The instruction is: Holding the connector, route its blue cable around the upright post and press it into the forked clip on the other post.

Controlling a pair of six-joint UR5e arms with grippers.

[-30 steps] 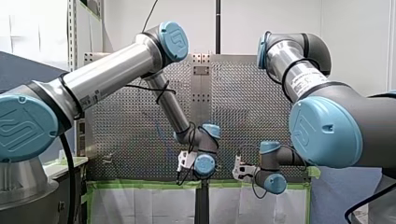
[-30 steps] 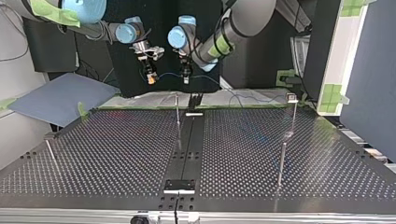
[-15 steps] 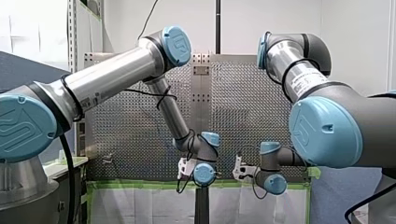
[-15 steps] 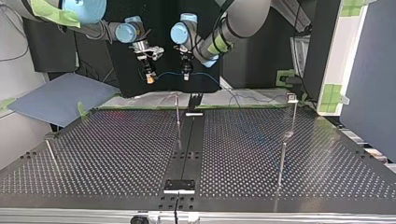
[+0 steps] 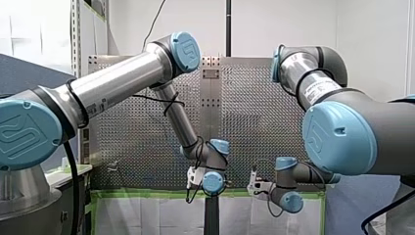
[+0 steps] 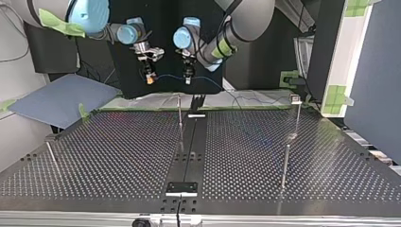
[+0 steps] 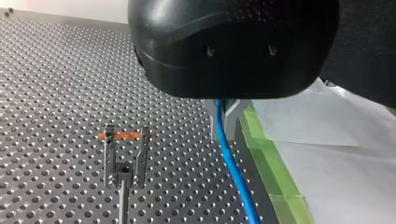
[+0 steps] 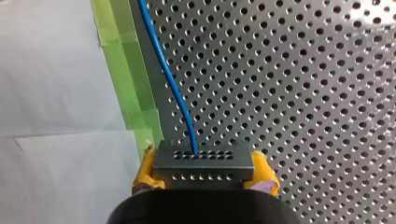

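**Two ends, less slack between them**

My right gripper point(image 8: 204, 175) stays clamped on the connector point(image 8: 204, 161), yellow pads point(image 8: 145, 173) either side, and it's eased a touch away from my left gripper point(image 7: 224, 121), whose metal fingers point(image 7: 235, 112) pinch the blue cable point(image 7: 233, 177) further along. Both hang in the air at the table's point(image 6: 118, 151) edge, the span between them straighter than a second ago. The forked clip point(image 7: 125, 158) stands below, untouched. My read: slack's being taken up, and routing round a post point(image 6: 285, 165) hasn't begun.

In the top view, one post point(image 6: 180, 116) stands midway along the table's point(image 6: 118, 156) far edge, and a second post point(image 6: 297, 113) stands near its far right corner.
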